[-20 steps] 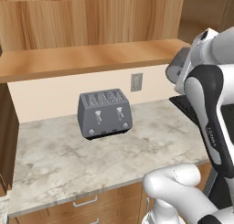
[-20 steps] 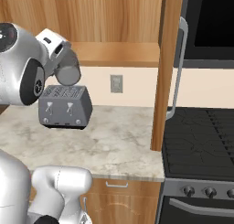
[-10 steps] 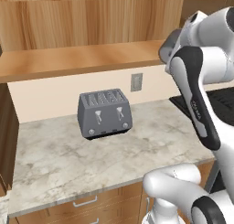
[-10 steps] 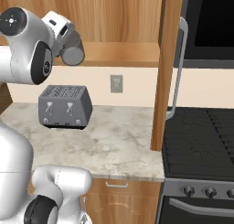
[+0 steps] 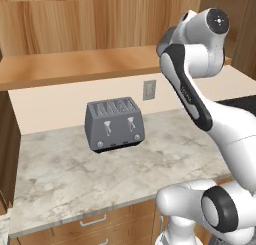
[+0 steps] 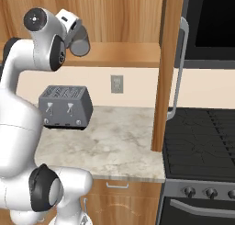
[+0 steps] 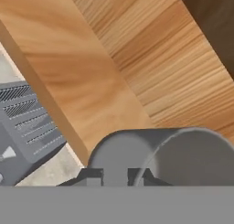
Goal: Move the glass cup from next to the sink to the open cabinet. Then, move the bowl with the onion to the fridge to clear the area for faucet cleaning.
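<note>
A: Where is the glass cup now?

B: It is up at the level of the open cabinet shelf, pinched in the gripper. In the hand view the finger tips close on its near rim, and the cup lies tilted, its mouth away from the shelf board.

A: Is it set down?

B: No. In the right base view it hangs just in front of the shelf's near edge, above the toaster on the counter. I judge the first half of the task as nearly done: the cup is carried across, but placing and release remain.

A: And the bowl with the onion?

B: Nothing here shows that half started; I judge it all remains.
</note>
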You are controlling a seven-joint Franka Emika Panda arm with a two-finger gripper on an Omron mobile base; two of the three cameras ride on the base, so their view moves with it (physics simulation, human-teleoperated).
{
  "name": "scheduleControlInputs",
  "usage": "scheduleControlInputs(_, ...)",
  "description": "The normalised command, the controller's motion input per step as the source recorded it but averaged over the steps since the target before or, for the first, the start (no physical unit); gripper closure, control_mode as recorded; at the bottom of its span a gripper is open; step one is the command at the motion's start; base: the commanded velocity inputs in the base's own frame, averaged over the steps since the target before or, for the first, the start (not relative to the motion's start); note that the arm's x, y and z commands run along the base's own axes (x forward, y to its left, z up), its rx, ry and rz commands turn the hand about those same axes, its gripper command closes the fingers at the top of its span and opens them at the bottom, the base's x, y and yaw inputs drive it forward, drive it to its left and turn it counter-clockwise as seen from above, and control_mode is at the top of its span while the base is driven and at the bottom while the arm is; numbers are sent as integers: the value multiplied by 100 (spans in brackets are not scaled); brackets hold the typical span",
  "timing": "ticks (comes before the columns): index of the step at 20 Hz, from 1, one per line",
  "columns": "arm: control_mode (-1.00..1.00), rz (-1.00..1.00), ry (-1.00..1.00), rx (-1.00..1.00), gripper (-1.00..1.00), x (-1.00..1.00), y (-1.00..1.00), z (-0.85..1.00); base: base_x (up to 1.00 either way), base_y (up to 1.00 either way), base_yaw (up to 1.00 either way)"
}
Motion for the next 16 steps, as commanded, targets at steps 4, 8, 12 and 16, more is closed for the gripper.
scheduleControlInputs(4, -100, 3, 1, 0, 100, 10, 16, -2, 0, 0, 0)
scheduleControlInputs(8, -100, 1, 8, 0, 100, 29, 9, -35, 0, 0, 0)
scheduleControlInputs(12, -100, 0, 2, 0, 100, 73, 0, -17, 0, 0, 0)
scheduleControlInputs(16, -100, 0, 0, 0, 100, 100, 0, 0, 0, 0, 0)
